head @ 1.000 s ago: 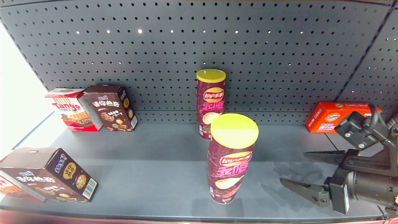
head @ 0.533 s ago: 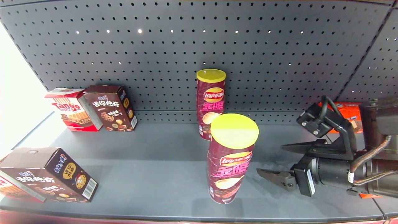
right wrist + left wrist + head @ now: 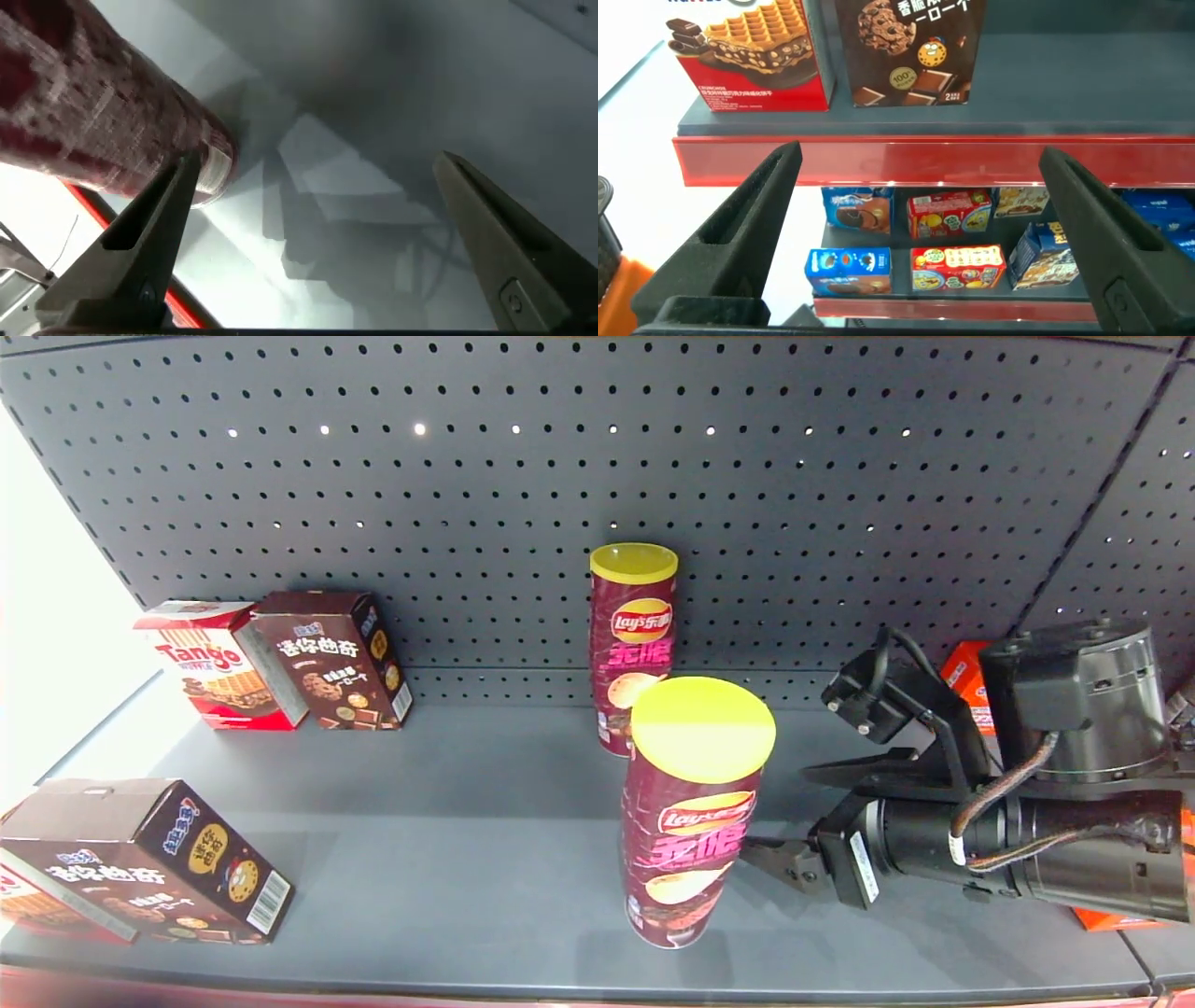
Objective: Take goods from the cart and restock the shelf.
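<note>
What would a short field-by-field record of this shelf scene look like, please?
Front chip can: upright, near shelf front edge
Rear chip can: upright, by the pegboard
Right gripper: jaws open, beside front chip can's lower half
Left gripper: jaws open, holding nothing
Orange box: behind right arm

Right gripper (image 3: 318,161) spread wide above grey shelf (image 3: 448,65), 1 finger (image 3: 149,233) just beside base of red can (image 3: 93,112), red shelf edge (image 3: 93,213) behind
</note>
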